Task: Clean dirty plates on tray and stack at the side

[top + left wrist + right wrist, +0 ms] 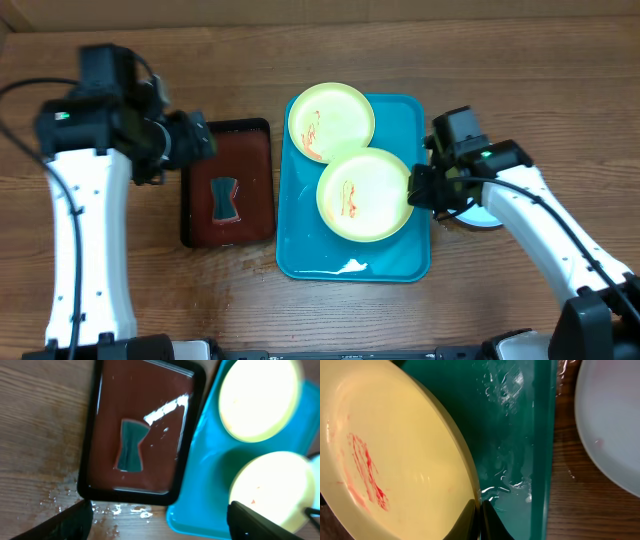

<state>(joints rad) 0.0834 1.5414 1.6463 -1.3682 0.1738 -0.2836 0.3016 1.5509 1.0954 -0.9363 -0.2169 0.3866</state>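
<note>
Turquoise, the tray (300,250) sits mid-table in the overhead view and carries one yellow-green plate, the far plate (331,120), with another, the near plate (362,197), held above the tray. My right gripper (418,188) is at the near plate's right rim. The pale plate (487,218) lies on the table (250,300) beside the tray. My left gripper (195,140) hangs by the black tray (250,165), which holds a sponge (226,198).

Left wrist: my fingers (75,520) are spread wide, holding nothing.

Right wrist: my fingers (467,520) pinch the red-smeared near plate's rim over the wet tray.
</note>
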